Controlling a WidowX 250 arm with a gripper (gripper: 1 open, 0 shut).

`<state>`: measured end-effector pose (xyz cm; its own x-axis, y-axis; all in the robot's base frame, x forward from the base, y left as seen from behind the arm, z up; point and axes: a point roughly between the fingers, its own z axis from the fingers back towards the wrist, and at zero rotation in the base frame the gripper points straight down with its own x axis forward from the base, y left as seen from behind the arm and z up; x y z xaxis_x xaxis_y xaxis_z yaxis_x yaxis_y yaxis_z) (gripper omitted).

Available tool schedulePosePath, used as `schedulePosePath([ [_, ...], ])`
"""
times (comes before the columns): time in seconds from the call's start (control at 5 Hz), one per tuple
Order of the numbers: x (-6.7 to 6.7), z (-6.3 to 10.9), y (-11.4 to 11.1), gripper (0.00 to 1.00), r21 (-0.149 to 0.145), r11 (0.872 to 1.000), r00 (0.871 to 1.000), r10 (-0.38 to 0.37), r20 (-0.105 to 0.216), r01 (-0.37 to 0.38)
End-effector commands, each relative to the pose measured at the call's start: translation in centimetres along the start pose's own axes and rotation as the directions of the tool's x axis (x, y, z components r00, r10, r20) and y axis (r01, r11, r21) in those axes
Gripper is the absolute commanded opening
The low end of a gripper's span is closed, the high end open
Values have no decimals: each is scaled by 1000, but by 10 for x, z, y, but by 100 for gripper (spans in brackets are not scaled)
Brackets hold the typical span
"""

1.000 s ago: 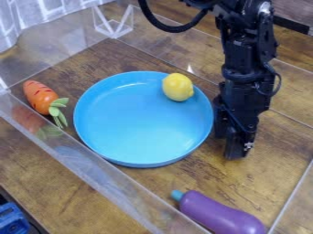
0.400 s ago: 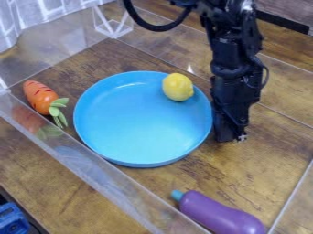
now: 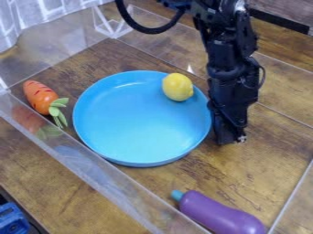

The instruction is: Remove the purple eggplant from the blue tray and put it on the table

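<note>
Small glossy purple toy eggplant [image 3: 218,216] lies on dark wood-grain tabletop [image 3: 134,196], outside round blue plastic tray [image 3: 123,128]. Task looks complete. Black gripper [image 3: 229,137] beside tray rim; jaws' state unclear, nothing visibly held.

This looks like a robotics lab test cell. Clear acrylic walls [image 3: 49,41] fence a wood-grain surface [image 3: 146,196], and toy foods lie around a robot arm [image 3: 229,64] at two o'clock.

The eggplant [image 3: 221,215] is cut off at the bottom edge, so its far end is unseen. The fingers [image 3: 230,137] are dark against the table [image 3: 134,196], perhaps nearly closed; their gap cannot be made out.
</note>
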<state>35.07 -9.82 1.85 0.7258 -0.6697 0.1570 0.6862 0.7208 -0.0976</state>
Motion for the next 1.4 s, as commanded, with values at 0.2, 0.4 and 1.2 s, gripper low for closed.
schedulePosePath([
  [0.2,-5,-4,-17,100,-33,999,1000,-1,-11,0],
  [0.4,-8,-3,-17,100,-38,999,1000,8,-9,-9],
  [1.2,-18,0,-17,100,-66,997,999,38,0,-38],
])
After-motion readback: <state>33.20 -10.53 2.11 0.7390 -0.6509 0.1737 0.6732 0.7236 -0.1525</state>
